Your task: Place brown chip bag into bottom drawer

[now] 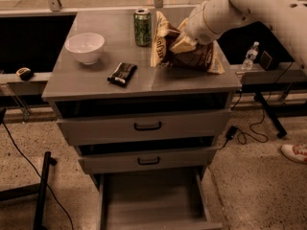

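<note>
**A:** Where is the brown chip bag (199, 59) now?

**B:** It is directly under the gripper (183, 41), on the right part of the cabinet top (96, 83). Its lower edge touches the top, and its left side stands up, crumpled.

**A:** And the gripper itself?

**B:** It comes in from the upper right on a white arm (249, 4). Its fingers are pressed together on the upper part of the bag, so it is pinching the foil.

**A:** What is around it?

**B:** Just left of the gripper a green can (142, 27) stands upright, near the bag's left edge. I cannot tell if they touch. Further left and more to the front, a black packet (122, 74) lies flat. Beyond that, well apart from the gripper, is a white bowl (85, 47).

**A:** And the bottom drawer (153, 200)?

**B:** It is far below the gripper, pulled out, and its grey floor shows. The two upper drawers (144, 126) with black handles sit between.
</note>
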{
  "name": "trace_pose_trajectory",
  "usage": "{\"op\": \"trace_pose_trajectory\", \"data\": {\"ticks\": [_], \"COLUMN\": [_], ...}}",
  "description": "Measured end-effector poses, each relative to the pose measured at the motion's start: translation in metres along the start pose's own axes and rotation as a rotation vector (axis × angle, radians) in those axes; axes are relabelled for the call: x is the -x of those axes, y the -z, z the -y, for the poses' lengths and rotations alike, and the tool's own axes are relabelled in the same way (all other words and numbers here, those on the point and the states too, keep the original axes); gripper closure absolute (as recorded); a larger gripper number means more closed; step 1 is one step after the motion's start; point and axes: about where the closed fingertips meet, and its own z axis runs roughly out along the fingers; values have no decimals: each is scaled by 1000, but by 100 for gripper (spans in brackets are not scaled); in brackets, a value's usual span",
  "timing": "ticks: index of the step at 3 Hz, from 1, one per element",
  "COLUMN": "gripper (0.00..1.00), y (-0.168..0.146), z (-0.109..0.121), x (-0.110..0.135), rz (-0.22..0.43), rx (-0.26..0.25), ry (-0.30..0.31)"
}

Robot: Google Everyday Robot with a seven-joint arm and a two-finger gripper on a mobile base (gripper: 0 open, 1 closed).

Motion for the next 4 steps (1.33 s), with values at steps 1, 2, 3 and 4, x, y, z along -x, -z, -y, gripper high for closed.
{"op": "trace_pose_trajectory", "data": {"ticks": [1, 2, 3, 4], "gripper": [100, 100, 100, 100], "y": [51, 106, 107, 100], "z": [-17, -63, -107, -113], "x": [22, 39, 26, 23], "rz": [109, 106, 12, 3], "rx": [-4, 19, 111, 121], "ry": [-74, -155, -204, -201]}}
